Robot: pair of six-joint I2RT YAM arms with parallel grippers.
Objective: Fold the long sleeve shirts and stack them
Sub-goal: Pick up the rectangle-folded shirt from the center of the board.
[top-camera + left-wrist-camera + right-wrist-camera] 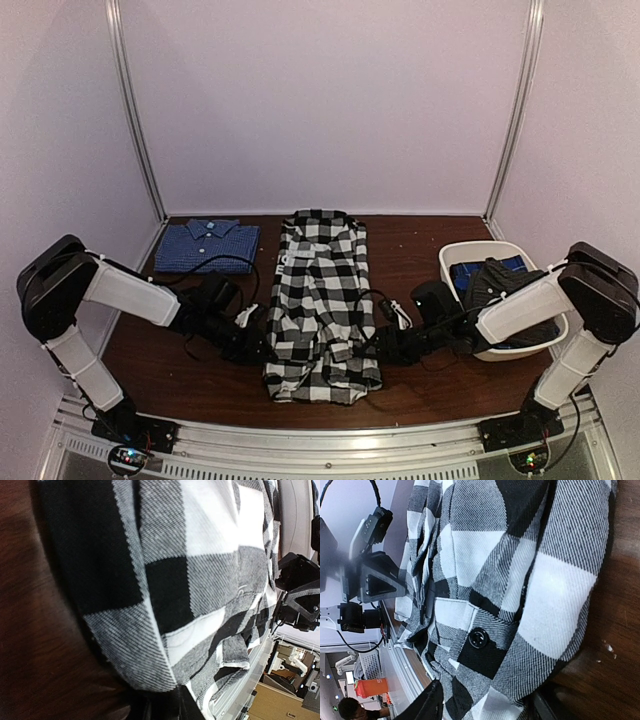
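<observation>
The black-and-white checked shirt [322, 300] lies lengthwise in the middle of the table, its sides folded in. My left gripper [262, 348] is at its near left edge, and in the left wrist view [170, 707] the fingers sit close together on the cloth [165, 580]. My right gripper [383, 347] is at the near right edge. In the right wrist view [487, 710] its fingers [432, 705] stand apart with the cloth [520, 580] between them. The dark blue shirt [208, 246] lies folded at the back left. The dark charcoal shirt [505, 285] lies in the basket.
The white oval basket [478, 248] stands at the right, also holding something blue [470, 272]. White walls close in the back and sides. A metal rail [330, 435] runs along the table's near edge.
</observation>
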